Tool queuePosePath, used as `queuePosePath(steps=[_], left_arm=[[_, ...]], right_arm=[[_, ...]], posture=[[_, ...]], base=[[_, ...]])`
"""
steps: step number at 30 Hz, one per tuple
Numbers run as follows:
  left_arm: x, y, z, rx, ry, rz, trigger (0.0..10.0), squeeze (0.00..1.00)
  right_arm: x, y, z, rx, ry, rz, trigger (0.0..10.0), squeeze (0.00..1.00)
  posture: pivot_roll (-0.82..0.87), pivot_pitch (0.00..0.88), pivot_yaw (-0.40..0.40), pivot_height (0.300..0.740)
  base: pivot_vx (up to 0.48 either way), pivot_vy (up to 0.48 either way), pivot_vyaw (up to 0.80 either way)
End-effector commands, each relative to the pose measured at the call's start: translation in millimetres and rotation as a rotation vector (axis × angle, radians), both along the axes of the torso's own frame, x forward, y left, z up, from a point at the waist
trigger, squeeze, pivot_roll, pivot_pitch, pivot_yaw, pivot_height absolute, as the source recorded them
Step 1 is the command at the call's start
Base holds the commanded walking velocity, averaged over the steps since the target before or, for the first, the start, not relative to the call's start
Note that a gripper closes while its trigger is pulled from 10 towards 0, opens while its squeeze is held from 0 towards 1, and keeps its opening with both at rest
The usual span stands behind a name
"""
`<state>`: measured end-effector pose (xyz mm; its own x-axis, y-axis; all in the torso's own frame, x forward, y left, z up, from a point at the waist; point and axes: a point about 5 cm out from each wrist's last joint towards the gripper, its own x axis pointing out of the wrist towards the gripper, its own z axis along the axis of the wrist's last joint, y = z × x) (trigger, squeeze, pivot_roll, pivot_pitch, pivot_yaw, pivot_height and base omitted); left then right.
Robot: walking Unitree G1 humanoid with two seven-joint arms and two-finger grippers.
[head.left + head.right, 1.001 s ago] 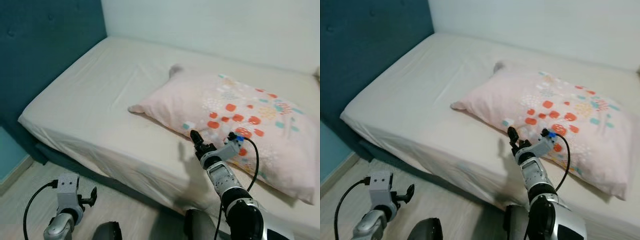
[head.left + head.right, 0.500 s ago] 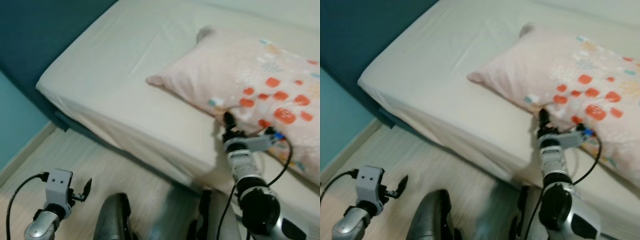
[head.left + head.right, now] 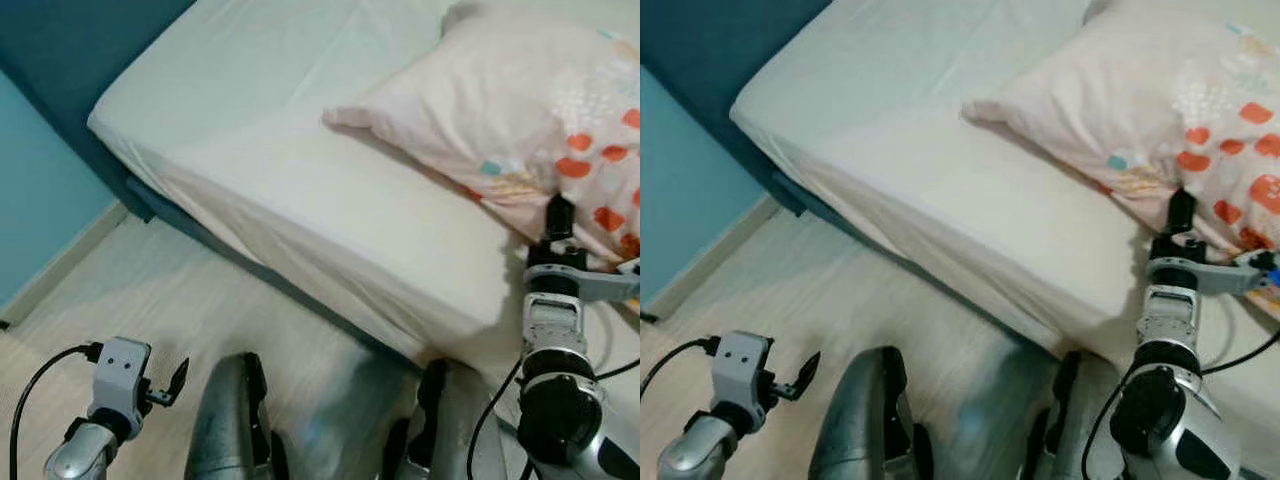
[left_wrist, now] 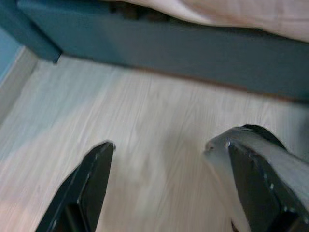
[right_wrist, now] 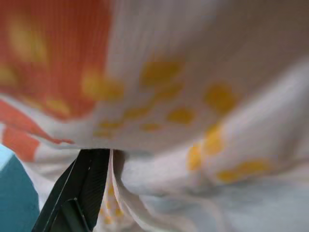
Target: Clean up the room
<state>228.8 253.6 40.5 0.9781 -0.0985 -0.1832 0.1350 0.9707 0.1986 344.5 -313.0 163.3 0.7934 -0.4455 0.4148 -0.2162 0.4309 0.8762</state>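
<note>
A pale pink pillow [image 3: 530, 110] with orange and teal spots lies on the bed [image 3: 290, 110], which has a cream sheet. My right gripper [image 3: 558, 212] is raised over the bed's near edge and its tip presses against the pillow's lower edge. In the right wrist view the pillow's fabric [image 5: 183, 96] is very close and bulges over the lens. My left gripper [image 3: 170, 385] hangs low over the wooden floor [image 4: 145, 125] by my left leg. It is open and holds nothing.
The bed's dark teal base [image 4: 193, 43] runs along the floor just ahead. A teal wall [image 3: 40, 170] with a pale baseboard [image 3: 60, 270] stands to the left. My own dark legs [image 3: 235, 420] are at the bottom of the view.
The camera has tilted down and moved closer to the bed, so more floor shows. My right gripper has gone from in front of the pillow to its lower edge. The left arm stays low.
</note>
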Motion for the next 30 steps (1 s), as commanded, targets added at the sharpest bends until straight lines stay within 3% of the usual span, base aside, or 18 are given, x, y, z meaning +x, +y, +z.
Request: queuePosePath(steps=[1, 7, 8, 9, 19, 24, 26, 30], left_arm=[[-10.8, 4.4, -8.6, 0.019, 0.066, 0.003, 10.0, 0.00], [-12.1, 2.3, -8.0, 0.026, 0.075, -0.009, 10.0, 0.00], [-11.7, 1.9, -7.7, 0.028, 0.075, -0.012, 10.0, 0.00], [-10.9, 1.7, -7.0, 0.030, 0.075, -0.014, 10.0, 0.00], [-2.1, 6.3, 0.7, 0.047, 0.060, -0.004, 10.0, 0.00], [1.7, 8.5, 2.2, 0.050, 0.054, 0.002, 10.0, 0.00], [3.7, 7.8, 2.1, 0.049, 0.052, 0.003, 10.0, 0.00], [17.3, -0.8, 2.5, 0.031, 0.032, 0.003, 10.0, 0.00]], right_arm=[[-8.7, -14.2, 2.2, 0.019, -0.038, -0.059, 10.0, 0.00], [1.7, -12.2, 22.4, -0.005, -0.067, -0.012, 10.0, 0.00], [4.8, -10.9, 27.3, -0.017, -0.069, 0.005, 5.8, 0.00], [8.8, -10.9, 34.8, -0.027, -0.060, 0.017, 0.0, 0.00], [17.8, -18.9, 56.2, -0.057, 0.053, 0.022, 0.0, 0.00], [16.4, -26.2, 68.4, -0.078, 0.033, 0.012, 0.0, 0.00], [16.2, -28.0, 72.6, -0.098, 0.034, 0.012, 0.0, 0.00], [18.8, -27.0, 75.3, -0.228, 0.141, 0.032, 0.0, 0.00]], posture=[[0.29, 0.452, 0.062, 0.435], [0.29, 0.450, 0.062, 0.435], [0.28, 0.450, 0.063, 0.435], [0.28, 0.450, 0.063, 0.435], [0.27, 0.435, 0.045, 0.435], [0.26, 0.418, 0.041, 0.435], [0.25, 0.406, 0.037, 0.435], [0.22, 0.358, 0.018, 0.435]], base=[[0.000, 0.000, 0.00], [0.000, 0.000, 0.00], [0.000, 0.000, 0.00], [0.000, 0.000, 0.00], [0.000, 0.000, 0.00], [0.000, 0.000, 0.00], [0.000, 0.000, 0.00], [0.000, 0.000, 0.00]])
